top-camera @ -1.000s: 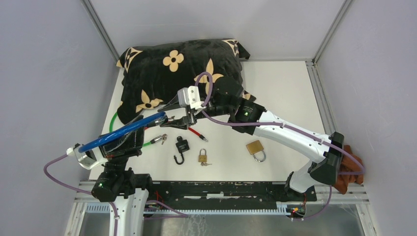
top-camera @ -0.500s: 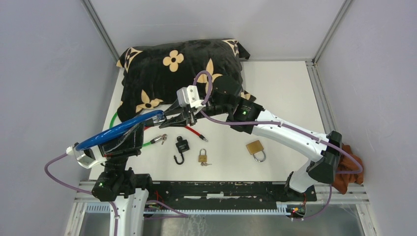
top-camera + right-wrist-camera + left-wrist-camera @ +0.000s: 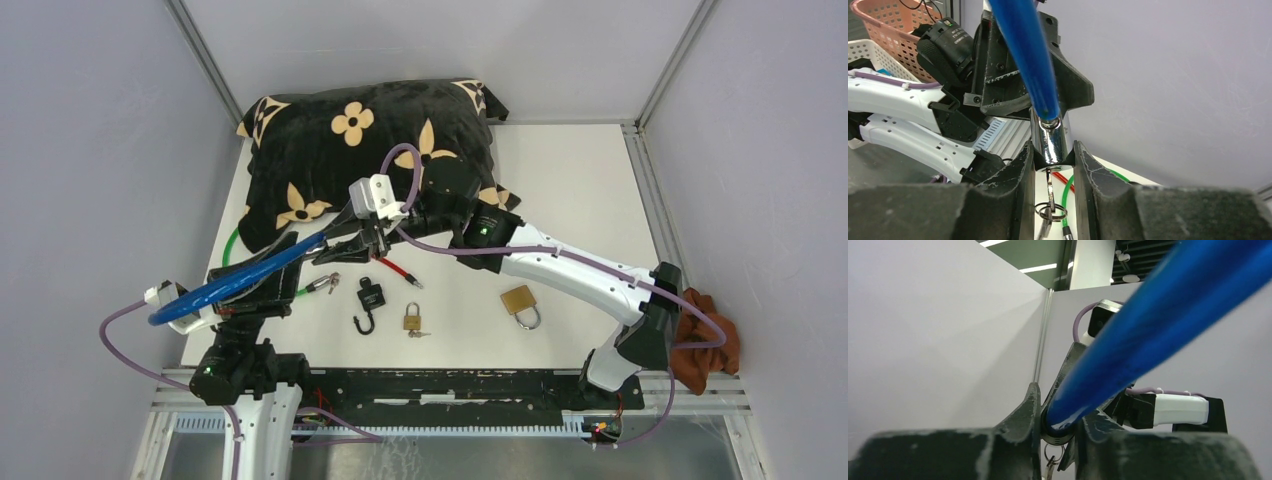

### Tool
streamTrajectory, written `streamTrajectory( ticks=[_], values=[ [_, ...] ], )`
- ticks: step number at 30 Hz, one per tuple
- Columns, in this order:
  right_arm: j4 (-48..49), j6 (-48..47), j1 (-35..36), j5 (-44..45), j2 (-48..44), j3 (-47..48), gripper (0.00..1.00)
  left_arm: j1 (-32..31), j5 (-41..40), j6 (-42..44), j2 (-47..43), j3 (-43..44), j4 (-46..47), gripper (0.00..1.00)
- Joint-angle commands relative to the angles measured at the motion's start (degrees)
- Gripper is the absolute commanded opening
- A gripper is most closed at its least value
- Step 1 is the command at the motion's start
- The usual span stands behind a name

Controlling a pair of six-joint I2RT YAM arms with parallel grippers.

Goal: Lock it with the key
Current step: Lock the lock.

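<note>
A blue cable lock [image 3: 235,280] hangs in the air over the table's left half. My left gripper [image 3: 315,245] is shut on the blue cable [image 3: 1128,355] just behind its end, fingers [image 3: 1030,412] on both sides. The cable ends in a chrome lock cylinder [image 3: 1049,140]. My right gripper [image 3: 1053,167] is shut on this cylinder from the opposite side. A key [image 3: 1049,182] sticks out of the cylinder's lower face, with key rings [image 3: 1050,210] dangling below it. In the top view the right gripper [image 3: 348,246] meets the left one at the pillow's front edge.
A black flowered pillow [image 3: 360,140] fills the back. On the table lie a green cable [image 3: 232,245], a red cable [image 3: 397,270], a black padlock [image 3: 370,298], a small brass padlock [image 3: 412,317] and a larger brass padlock [image 3: 519,301]. A brown cloth [image 3: 710,345] lies at the right edge.
Both grippers have barely shifted. The right gripper has closed on the chrome cylinder. The cable's free loop is still at the near left.
</note>
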Motion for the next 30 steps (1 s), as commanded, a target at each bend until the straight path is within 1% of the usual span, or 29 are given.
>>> streamTrajectory(
  ticks=[1,2,4,5,6,7,9,10,12,14,16,18,20,21,25,27,30],
  values=[
    [1.6,-0.1,0.9,-0.4,0.2,3.6,0.00,-0.2,1.0,0.0,0.1,0.2,0.7,0.02],
    [0.0,-1.3,0.9,-0.4,-0.2,3.3,0.06,-0.2,0.7,0.0,0.0,0.2,0.6,0.02],
    [-2.0,-3.9,0.8,0.6,-1.8,1.5,0.32,-0.2,-0.3,0.1,-0.2,0.3,-0.1,0.02],
    [-2.6,-5.4,0.7,1.8,-3.2,-0.5,0.42,-0.2,-0.7,0.1,-0.4,0.3,-0.4,0.02],
    [-2.7,-6.8,0.6,3.9,-4.6,-2.3,0.55,-0.2,-1.2,0.2,-0.4,0.4,-0.7,0.02],
    [-2.2,-7.9,0.5,6.3,-6.6,-5.0,0.65,-0.2,-1.6,0.1,-0.5,0.4,-0.9,0.02],
    [1.3,-10.3,0.5,13.4,-11.1,-11.2,0.72,-0.2,-2.7,-0.2,-0.6,0.6,-1.6,0.02],
    [4.5,-11.4,0.5,17.7,-13.2,-15.0,0.73,-0.2,-3.2,-0.4,-0.7,0.6,-2.1,0.02],
    [14.1,-13.5,0.7,24.6,-18.2,-24.3,0.73,-0.1,-4.0,-0.8,-0.6,0.7,-2.7,0.02],
    [26.0,-16.9,2.0,29.9,-21.8,-32.7,0.74,-0.1,-4.4,-0.9,-0.6,0.7,-3.2,0.02],
    [35.0,-22.9,4.5,35.2,-24.1,-38.9,0.74,-0.1,-4.4,-0.9,-0.6,0.7,-3.6,0.02],
    [42.2,-30.2,8.3,41.7,-24.7,-43.0,0.72,-0.1,-4.5,-0.8,-0.5,0.7,-3.7,0.02],
    [49.2,-38.7,13.1,48.5,-23.3,-45.1,0.65,0.0,-4.5,-0.8,-0.5,0.7,-3.7,0.02],
    [52.3,-43.2,14.8,51.0,-22.4,-45.8,0.63,0.0,-4.6,-0.8,-0.4,0.7,-3.8,0.02],
    [65.0,-57.4,20.6,53.8,-16.2,-47.0,0.55,0.1,-4.7,-0.8,-0.3,0.6,-3.9,0.02],
    [65.7,-62.5,22.0,56.1,-12.7,-44.4,0.56,0.2,-4.7,-0.9,-0.2,0.7,-3.9,0.02],
    [61.5,-62.4,22.2,60.0,-9.2,-39.1,0.56,0.1,-4.6,-0.9,-0.2,0.7,-3.9,0.02]
  ],
)
